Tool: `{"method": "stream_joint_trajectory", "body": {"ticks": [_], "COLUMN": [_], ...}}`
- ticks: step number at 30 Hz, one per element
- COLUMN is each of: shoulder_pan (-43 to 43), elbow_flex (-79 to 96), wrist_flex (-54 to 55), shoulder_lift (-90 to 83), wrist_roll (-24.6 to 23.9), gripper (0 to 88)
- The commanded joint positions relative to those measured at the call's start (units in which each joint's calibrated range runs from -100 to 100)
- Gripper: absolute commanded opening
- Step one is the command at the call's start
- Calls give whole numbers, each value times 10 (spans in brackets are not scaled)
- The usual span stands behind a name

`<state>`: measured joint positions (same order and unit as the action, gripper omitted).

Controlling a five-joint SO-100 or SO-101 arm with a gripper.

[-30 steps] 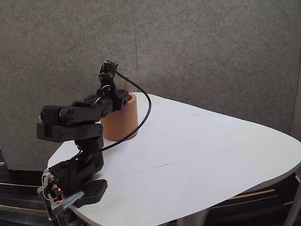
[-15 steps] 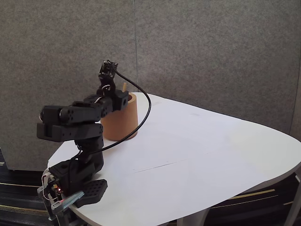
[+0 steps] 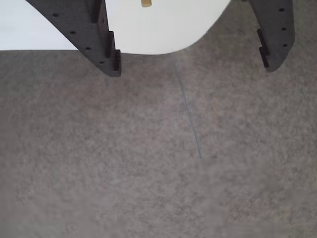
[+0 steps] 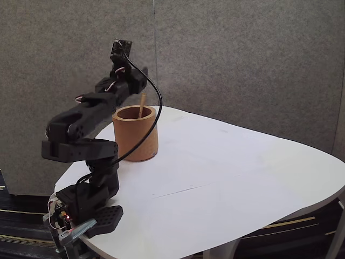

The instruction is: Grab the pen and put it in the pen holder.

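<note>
Since the pen (image 4: 141, 105) stands inside the pen holder (image 4: 136, 135) with its upper end leaning against the far rim, the placing looks done, and what is left, as I judge it, is only for the arm to draw clear and settle. Nearest the fixed camera, the arm's base (image 4: 86, 208) sits at the desk (image 4: 226, 178) edge, in front of the pen holder and to its left. A black cable (image 4: 153, 108) loops from the arm down past the holder's right side. Above and behind the holder the end effector (image 3: 190, 62) is raised; in the wrist view its two dark fingers (image 3: 101, 47) stand wide apart with nothing between them, so it is open and empty. Beyond the holder in the fixed view rises a grey fabric partition (image 4: 242, 59); the wrist view shows the pen's tip (image 3: 145, 3) at its top edge.
</note>
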<state>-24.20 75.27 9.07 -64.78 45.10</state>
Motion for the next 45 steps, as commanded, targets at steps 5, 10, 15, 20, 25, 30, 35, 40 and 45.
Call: {"method": "stream_joint_trajectory", "body": {"ticks": [5,10,15,20,25,30,35,40,45], "shoulder_pan": [90,126,146,146,159,164,164,164,164], "elbow_flex": [-180,-175,-173,-124,26,98,157,191,216], "wrist_flex": [-282,-401,-577,-655,-658,-659,-663,-664,-698], "shoulder_lift": [-6,-6,-6,-79,-228,-297,-299,-300,-300], "wrist_roll": [-153,-258,-358,-429,-434,-435,-435,-435,-436], "gripper": [407,407,407,407,406,406,406,406,406]}}
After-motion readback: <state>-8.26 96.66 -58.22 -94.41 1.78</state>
